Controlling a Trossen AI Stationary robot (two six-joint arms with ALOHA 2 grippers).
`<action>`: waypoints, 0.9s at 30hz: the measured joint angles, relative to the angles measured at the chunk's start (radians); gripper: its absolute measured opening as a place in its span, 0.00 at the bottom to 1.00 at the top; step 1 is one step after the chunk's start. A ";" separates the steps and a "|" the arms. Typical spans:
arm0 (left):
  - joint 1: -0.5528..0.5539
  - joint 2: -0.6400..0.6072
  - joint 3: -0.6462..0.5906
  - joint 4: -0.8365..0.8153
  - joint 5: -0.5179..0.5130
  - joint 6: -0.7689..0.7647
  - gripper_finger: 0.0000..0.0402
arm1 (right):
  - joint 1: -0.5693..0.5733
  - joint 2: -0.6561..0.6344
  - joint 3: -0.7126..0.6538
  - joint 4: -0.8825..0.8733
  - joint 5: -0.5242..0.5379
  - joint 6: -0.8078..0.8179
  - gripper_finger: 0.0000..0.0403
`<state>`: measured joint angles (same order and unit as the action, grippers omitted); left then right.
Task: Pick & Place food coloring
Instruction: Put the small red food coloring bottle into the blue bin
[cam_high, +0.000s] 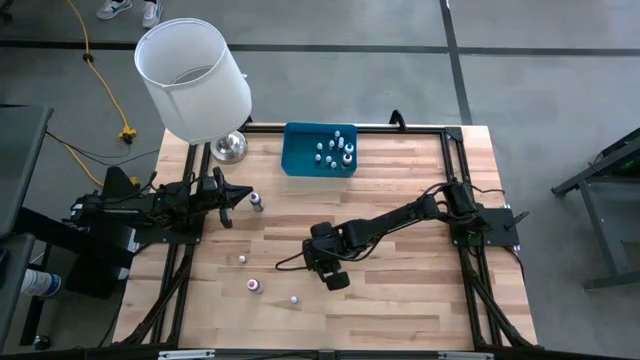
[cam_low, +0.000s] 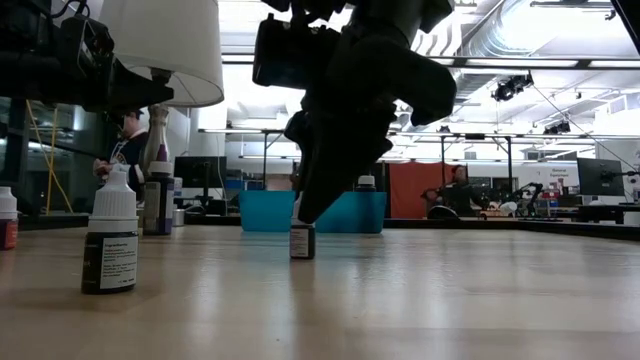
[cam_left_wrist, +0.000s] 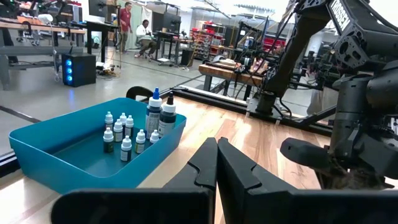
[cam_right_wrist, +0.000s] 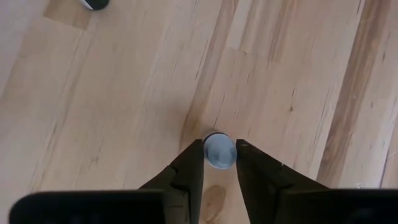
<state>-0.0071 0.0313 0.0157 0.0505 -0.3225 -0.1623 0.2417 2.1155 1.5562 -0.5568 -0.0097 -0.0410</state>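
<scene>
My right gripper (cam_right_wrist: 219, 158) points steeply down near the table's middle and is shut on one small food coloring bottle (cam_low: 302, 241), which stands upright on the wood. In the high view the gripper (cam_high: 334, 279) hides this bottle. Three more bottles stand loose near the front left (cam_high: 242, 259) (cam_high: 255, 286) (cam_high: 294, 299), and one (cam_high: 256, 201) stands just in front of my left gripper (cam_high: 232, 203). That gripper is shut, held level at the table's left and holding nothing. Several bottles stand in the blue bin (cam_high: 300, 160). My right gripper pinches the bottle's white cap (cam_right_wrist: 219, 144) between its two fingertips (cam_right_wrist: 194, 160). The fingers come from above, slanting down. The bottle stands upright with its base (cam_low: 302, 255) on the table.
A white-shaded lamp (cam_high: 193, 78) with a shiny metal base (cam_high: 228, 147) stands at the far left corner, next to the bin. Black frame rails run along the table's edges. Bare wood lies right of my right gripper.
</scene>
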 joint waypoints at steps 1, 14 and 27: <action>0.000 0.000 0.000 0.000 0.000 0.000 0.00 | 0.000 0.000 0.000 0.000 0.000 0.000 0.20; 0.000 0.000 0.000 0.000 0.000 0.000 0.00 | 0.001 0.000 0.000 0.001 -0.001 0.007 0.14; 0.000 0.000 0.000 0.000 0.000 0.000 0.00 | 0.001 0.001 0.132 -0.103 -0.031 0.042 0.13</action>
<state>-0.0071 0.0313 0.0154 0.0505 -0.3225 -0.1623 0.2424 2.1166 1.6885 -0.6596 -0.0409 0.0011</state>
